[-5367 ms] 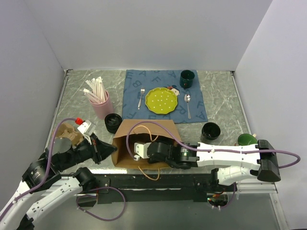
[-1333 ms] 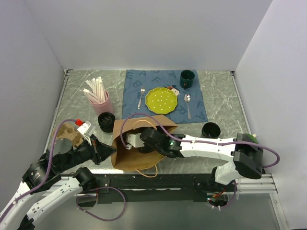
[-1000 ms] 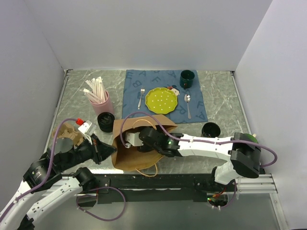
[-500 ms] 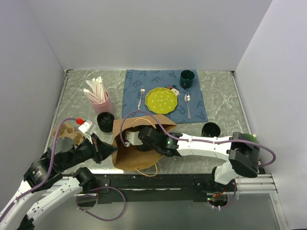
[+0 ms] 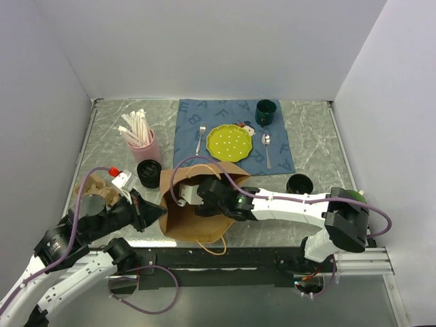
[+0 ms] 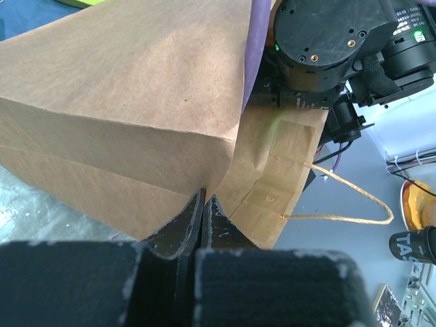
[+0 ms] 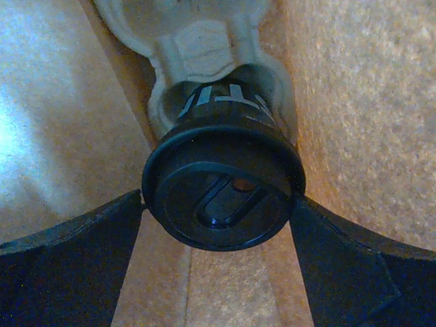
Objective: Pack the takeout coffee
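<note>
The takeout coffee (image 7: 223, 194), a black cup with a round black lid, sits in a pale pulp cup carrier (image 7: 204, 48) inside the brown paper bag (image 5: 204, 221). My right gripper (image 7: 219, 199) reaches into the bag, and its two fingertips (image 7: 102, 238) are spread open on opposite sides of the lid. In the top view only its black and white wrist (image 5: 185, 194) shows in the bag's mouth. My left gripper (image 6: 204, 197) is shut on the bag's side fold, and it shows at the bag's left edge in the top view (image 5: 161, 212).
A black cup (image 5: 149, 173) stands left of the bag and another (image 5: 299, 184) right of it. A pink cup of straws (image 5: 144, 146), a blue placemat (image 5: 187, 153) with a yellow-green plate (image 5: 229, 142), fork, spoon and dark green mug (image 5: 266, 110) lie behind.
My right arm has pushed further left into the bag, and the bag's mouth has shifted left and back. The left black cup has slid left. My left gripper keeps its pinch.
</note>
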